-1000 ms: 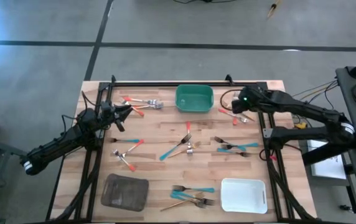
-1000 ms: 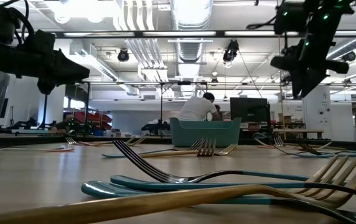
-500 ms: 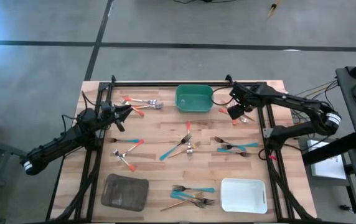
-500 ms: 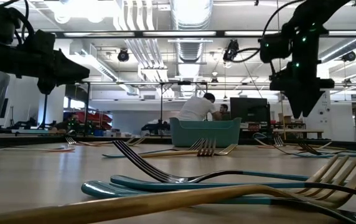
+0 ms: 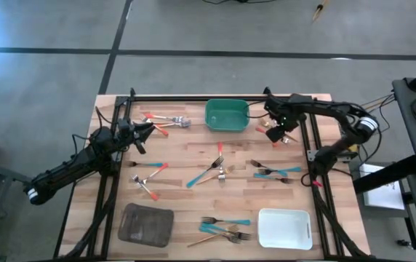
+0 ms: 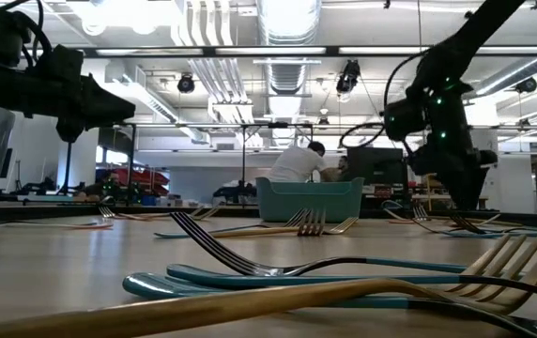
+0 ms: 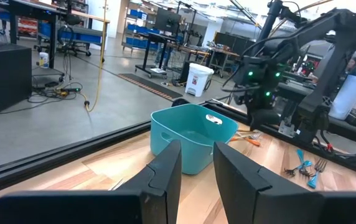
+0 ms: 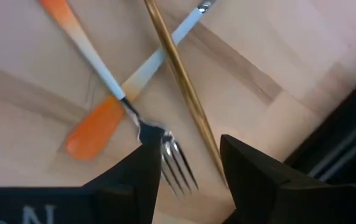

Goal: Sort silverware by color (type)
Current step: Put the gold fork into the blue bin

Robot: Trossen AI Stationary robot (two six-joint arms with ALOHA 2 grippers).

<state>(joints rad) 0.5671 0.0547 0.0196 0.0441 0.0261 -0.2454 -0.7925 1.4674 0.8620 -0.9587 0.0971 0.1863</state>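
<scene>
Right gripper (image 8: 187,171), fingers spread and empty, hangs low over a small pile of orange-handled forks (image 8: 112,118) and one gold piece (image 8: 181,81) beside the green bin (image 5: 227,115), apparently lining up a pick; next comes descending and closing on one handle. Left gripper (image 5: 144,132) waits, seemingly empty.

Orange-handled fork (image 8: 112,109) and gold piece (image 8: 181,81), ends out of frame
</scene>
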